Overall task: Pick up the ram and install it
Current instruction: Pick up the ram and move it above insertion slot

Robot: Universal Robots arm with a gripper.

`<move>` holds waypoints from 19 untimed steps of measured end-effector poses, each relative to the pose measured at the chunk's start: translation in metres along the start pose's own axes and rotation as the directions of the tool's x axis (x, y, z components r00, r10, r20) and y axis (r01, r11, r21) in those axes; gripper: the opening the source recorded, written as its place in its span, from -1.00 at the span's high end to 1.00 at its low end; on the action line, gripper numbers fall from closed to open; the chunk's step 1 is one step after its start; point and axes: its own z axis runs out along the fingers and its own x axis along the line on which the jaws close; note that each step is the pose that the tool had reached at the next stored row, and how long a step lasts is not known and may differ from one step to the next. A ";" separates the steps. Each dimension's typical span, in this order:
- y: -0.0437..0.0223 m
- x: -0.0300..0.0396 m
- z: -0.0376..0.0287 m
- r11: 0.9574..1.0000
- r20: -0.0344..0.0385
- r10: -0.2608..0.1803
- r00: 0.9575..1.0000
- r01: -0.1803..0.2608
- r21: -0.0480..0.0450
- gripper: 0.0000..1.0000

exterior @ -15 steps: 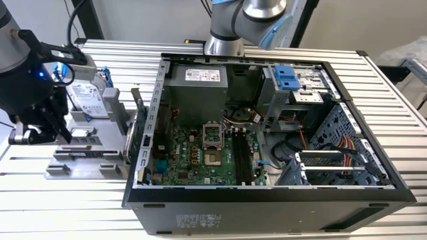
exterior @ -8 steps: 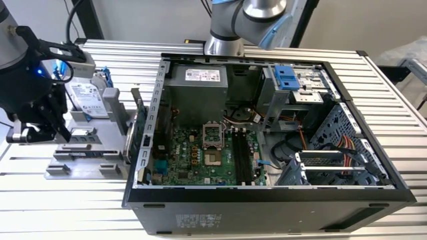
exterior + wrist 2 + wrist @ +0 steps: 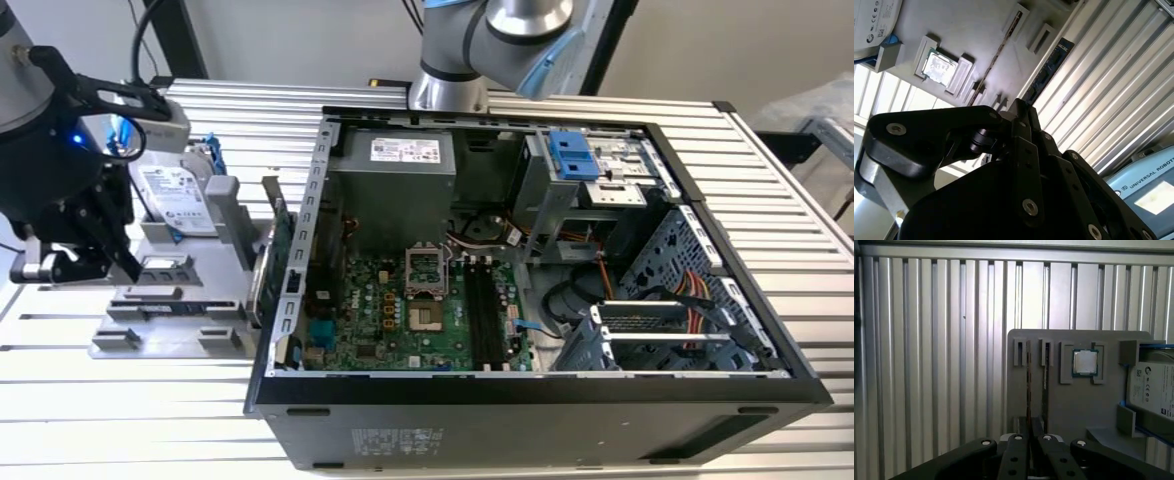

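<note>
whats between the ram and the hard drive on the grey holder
A square processor chip lies between the ram and the hard drive, as the first wrist view shows.

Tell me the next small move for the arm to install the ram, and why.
Probably carry the ram toward the computer, keeping it gripped. In the first wrist view the ram is held on edge in the closed gripper, already lifted out of the gray holder.
</note>
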 end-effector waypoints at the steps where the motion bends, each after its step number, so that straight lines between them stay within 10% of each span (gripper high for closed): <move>1: -0.0002 0.0000 -0.0006 1.000 0.000 0.000 1.000 0.000 0.000 1.00; 19: -0.0029 -0.0004 -0.0178 1.000 0.000 0.000 1.000 0.000 0.000 1.00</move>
